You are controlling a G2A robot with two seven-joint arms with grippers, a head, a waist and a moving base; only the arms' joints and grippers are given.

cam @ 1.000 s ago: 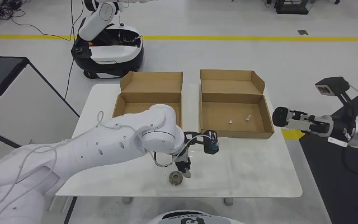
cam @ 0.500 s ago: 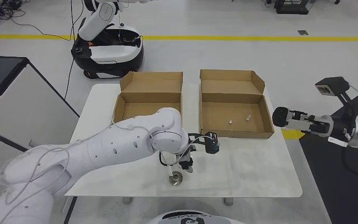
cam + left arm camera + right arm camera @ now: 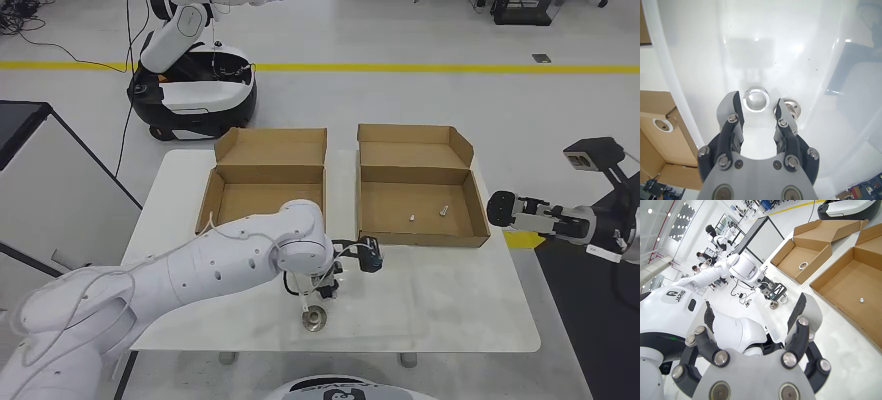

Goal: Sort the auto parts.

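Near the table's (image 3: pixel 450 300) front edge, the left gripper (image 3: pixel 757 98) hovers, jaws apart, over the metal ring (image 3: pixel 756 102), apparently aligned to pinch it, beside the flanged hub (image 3: pixel 792 108).

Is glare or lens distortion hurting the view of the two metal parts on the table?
Left wrist view: ceiling lights glint on the glossy table, clear of the ring and flanged hub; table edges bow. Right wrist view: both parts evenly lit. Top view: even light, no glare on the hub.
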